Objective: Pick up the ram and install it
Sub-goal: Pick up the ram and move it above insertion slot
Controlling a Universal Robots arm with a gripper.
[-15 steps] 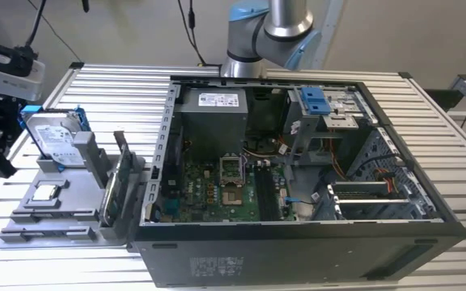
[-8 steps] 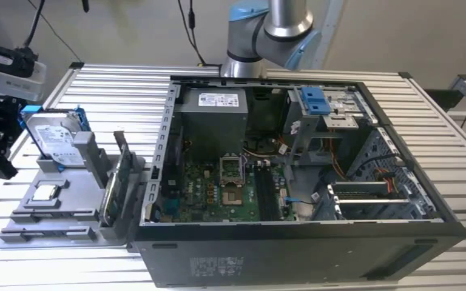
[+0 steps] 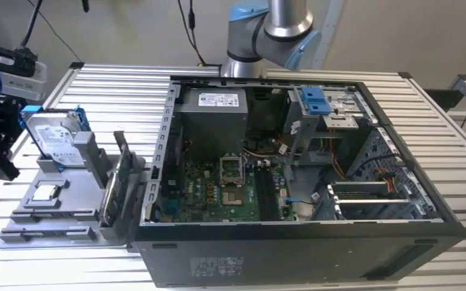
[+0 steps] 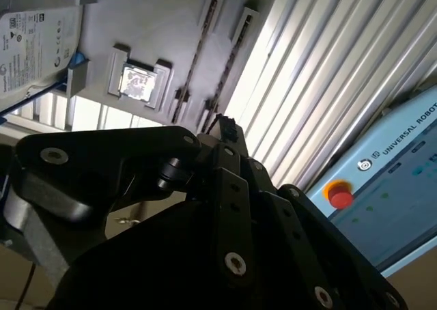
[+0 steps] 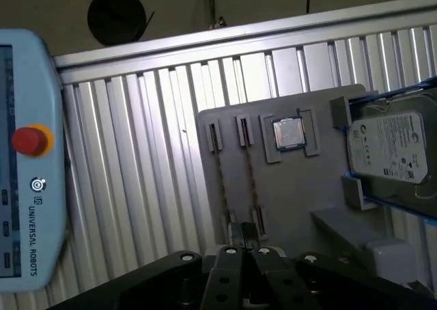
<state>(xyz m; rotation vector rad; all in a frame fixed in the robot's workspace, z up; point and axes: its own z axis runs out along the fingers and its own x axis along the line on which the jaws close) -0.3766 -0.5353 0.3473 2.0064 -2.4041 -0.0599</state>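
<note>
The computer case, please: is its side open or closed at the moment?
Open. In the exterior view the computer case has no side panel over it, leaving the motherboard and power supply exposed.

Bright even light, glare on table

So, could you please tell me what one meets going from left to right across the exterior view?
Gripper → hard drive in its blue frame → upright circuit card → open computer case.

The exterior view looks down steeply at the counter; both wrist views face down onto the grey tray
</note>
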